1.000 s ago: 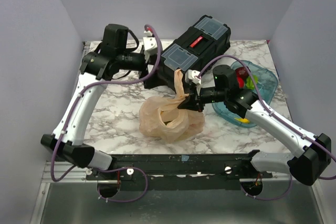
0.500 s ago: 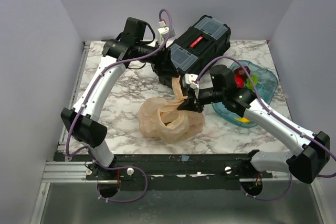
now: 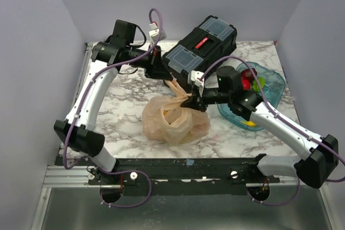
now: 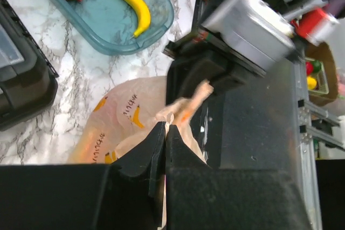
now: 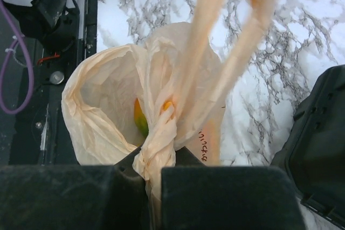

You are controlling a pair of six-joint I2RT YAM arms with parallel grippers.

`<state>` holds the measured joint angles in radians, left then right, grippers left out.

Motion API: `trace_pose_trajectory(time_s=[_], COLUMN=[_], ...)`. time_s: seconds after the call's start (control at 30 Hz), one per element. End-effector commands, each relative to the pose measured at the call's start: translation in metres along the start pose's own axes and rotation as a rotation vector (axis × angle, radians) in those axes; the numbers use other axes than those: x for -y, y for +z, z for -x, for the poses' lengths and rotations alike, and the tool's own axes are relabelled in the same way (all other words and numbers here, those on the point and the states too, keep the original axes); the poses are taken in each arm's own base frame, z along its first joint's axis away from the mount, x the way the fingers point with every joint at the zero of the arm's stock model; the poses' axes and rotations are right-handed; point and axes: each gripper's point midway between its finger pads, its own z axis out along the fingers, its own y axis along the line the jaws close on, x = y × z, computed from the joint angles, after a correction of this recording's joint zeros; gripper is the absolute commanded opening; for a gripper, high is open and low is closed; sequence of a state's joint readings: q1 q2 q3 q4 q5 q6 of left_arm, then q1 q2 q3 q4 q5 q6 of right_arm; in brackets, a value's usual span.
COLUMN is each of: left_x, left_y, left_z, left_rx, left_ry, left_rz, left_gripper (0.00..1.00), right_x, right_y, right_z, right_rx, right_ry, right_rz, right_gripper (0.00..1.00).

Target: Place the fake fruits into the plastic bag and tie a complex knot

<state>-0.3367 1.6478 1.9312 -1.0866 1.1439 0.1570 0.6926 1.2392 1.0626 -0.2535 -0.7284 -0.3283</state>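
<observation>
In the upper left of the top view, the left gripper (image 3: 167, 78) is no longer wide open as it was a second ago. It is still beside the near corner of the black toolbox (image 3: 207, 40), and its fingers are now pressed together on the peach handle strip (image 4: 190, 102) of the plastic bag (image 3: 173, 122). The wrist view of this arm shows the thin strip pinched between the two tips, with its loose end sticking out toward the upper right. Whether both handles are caught or only one, I cannot tell. The strip now runs tight and slanted from this gripper down to the centre of the frame, where before it stood up loosely.

The bag itself lies in the centre on the marble table (image 3: 121, 109), in the same place, with its mouth gathered. At its right side the right gripper (image 3: 193, 104) stays fully closed on the bunched neck, just as before. Its own camera shows the crumpled plastic between the fingers and a yellow-green fruit (image 5: 140, 118) inside the bag.

At the right, the blue tray (image 3: 277, 79) still holds some of the fake fruits (image 3: 249, 81), among them a red one and a banana (image 4: 133, 5).

I judge that the tying step begins now, because both arms hold the bag. However, the filling seems not complete, since fruits remain in the tray.
</observation>
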Motion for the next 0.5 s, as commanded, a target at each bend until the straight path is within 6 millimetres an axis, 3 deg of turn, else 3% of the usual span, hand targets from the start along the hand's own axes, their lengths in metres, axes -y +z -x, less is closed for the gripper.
trace_pose_trajectory(time_s=[0.0,0.1,0.2,0.3,0.37,0.47], left_x=[0.061,0.075,0.08,0.072,0.048,0.005], left_y=[-0.029,-0.025,-0.002,0.025,0.037,0.048], left_z=[0.007,-0.015,-0.064,-0.118,-0.145,-0.166], left_rx=[0.118,0.123,0.036,-0.087,-0.15,-0.195], left_ry=[0.257,0.282,0.3,0.288,0.258,0.232], left_rz=[-0.034,-0.028,-0.019,0.018,0.129,0.307], left_gripper=[0.0,0.0,0.0,0.0,0.0,0.0], right_x=[0.001,0.015,0.027,0.034,0.037,0.037], right_y=[0.003,0.005,0.004,0.004,0.002,0.0], right_z=[-0.027,-0.026,-0.018,-0.009,-0.001,0.007], right_rx=[-0.058,-0.044,-0.009,0.02,0.043,0.067], right_ry=[0.18,0.255,0.308,0.372,0.384,0.403], right_rz=[-0.064,-0.145,-0.204,-0.242,-0.258,-0.266], right_gripper=[0.01,0.01,0.01,0.01,0.01,0.01])
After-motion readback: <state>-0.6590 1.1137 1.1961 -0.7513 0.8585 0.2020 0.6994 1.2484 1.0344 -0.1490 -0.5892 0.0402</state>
